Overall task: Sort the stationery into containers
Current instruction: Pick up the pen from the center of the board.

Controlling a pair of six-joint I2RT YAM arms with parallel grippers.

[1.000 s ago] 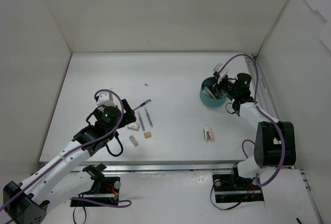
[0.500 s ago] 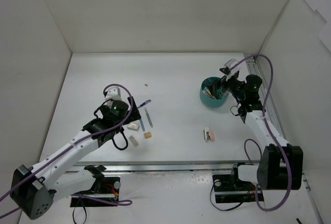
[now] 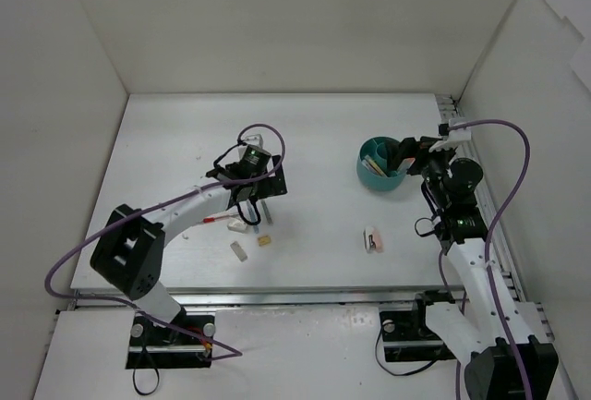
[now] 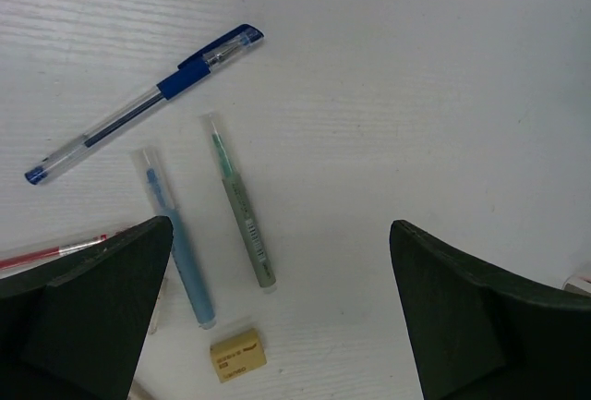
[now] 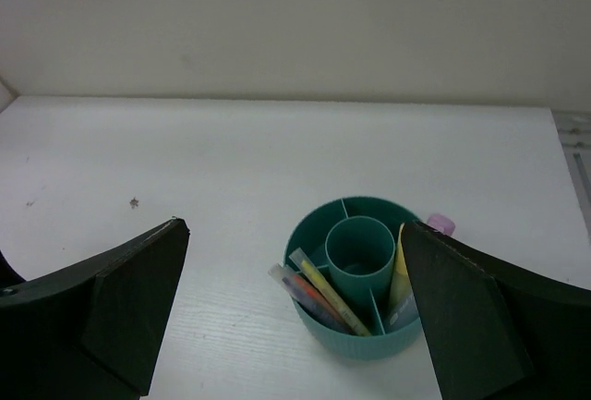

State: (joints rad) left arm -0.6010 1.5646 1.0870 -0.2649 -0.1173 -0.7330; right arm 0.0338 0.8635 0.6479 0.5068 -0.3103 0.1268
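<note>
Loose stationery lies left of centre: a blue pen [image 4: 138,109], a blue marker [image 4: 175,243], a grey-green marker [image 4: 242,215], a tan eraser [image 4: 238,355] and a red pen [image 4: 55,252]. My left gripper [image 4: 277,312] hovers open above them, holding nothing; from above it [image 3: 263,187] sits over the pens. The teal container [image 5: 360,275] holds several markers [image 5: 319,294] and a yellow item [image 5: 400,271]. My right gripper [image 5: 295,312] is open and empty, just right of the container [image 3: 380,167] in the top view.
A pink-and-white stapler [image 3: 371,239] lies alone near the front centre. Two white erasers [image 3: 238,225] [image 3: 239,250] rest by the pens. A purple cap [image 5: 440,224] shows behind the container. White walls enclose the table; a rail [image 3: 476,187] runs along the right.
The right gripper opened at the container and drew back to the right. The left arm swung forward and right until its gripper hung over the pens.
</note>
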